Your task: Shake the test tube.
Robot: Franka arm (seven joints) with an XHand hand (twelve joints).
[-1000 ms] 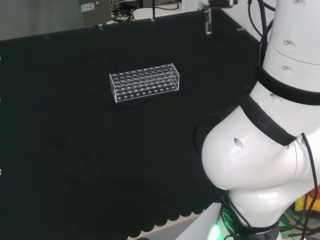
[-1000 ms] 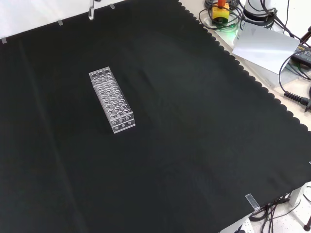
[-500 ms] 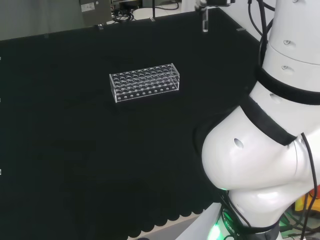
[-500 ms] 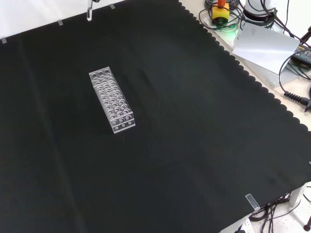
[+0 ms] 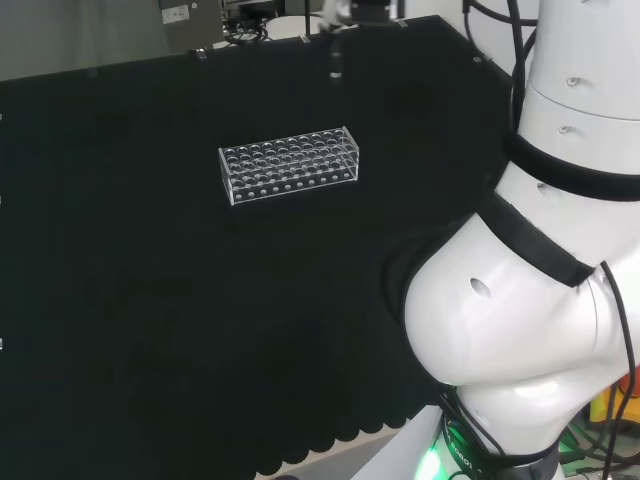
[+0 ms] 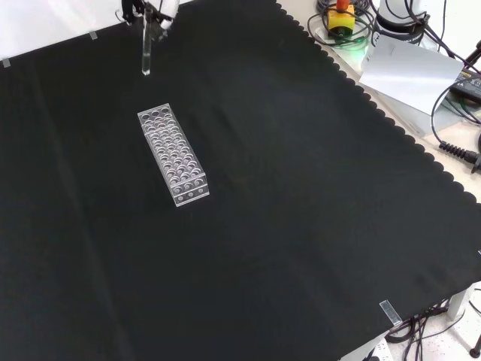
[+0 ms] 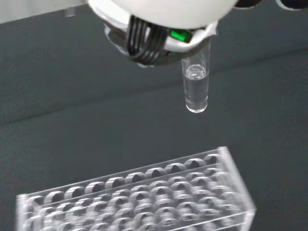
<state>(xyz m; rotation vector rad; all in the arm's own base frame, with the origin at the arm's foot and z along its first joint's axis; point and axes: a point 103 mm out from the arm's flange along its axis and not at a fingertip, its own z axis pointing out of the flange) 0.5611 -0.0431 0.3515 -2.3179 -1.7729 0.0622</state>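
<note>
A clear test tube (image 6: 145,53) hangs upright above the cloth, with a little clear liquid at its bottom in the wrist view (image 7: 195,89). The hand (image 6: 152,9) is shut on the tube's top end, at the front view's upper edge. In the head view the tube (image 5: 337,58) hangs under the hand (image 5: 362,8), beyond the rack and slightly right of it. A clear plastic rack (image 6: 173,156) with several rows of holes stands on the black cloth with all visible holes empty. The wrist view shows the rack (image 7: 139,197) below the hand (image 7: 159,29) and the tube.
The arm's white links (image 5: 540,300) take up the head view's right side. Past the cloth's scalloped edge, the front view shows a yellow box with a red button (image 6: 342,16), a grey sheet (image 6: 409,68) and cables. A clear clip (image 6: 389,312) sits at the cloth's near edge.
The hand has carried the tube leftward in the head view and lower in the front view, closer to the rack. The rack has not moved.
</note>
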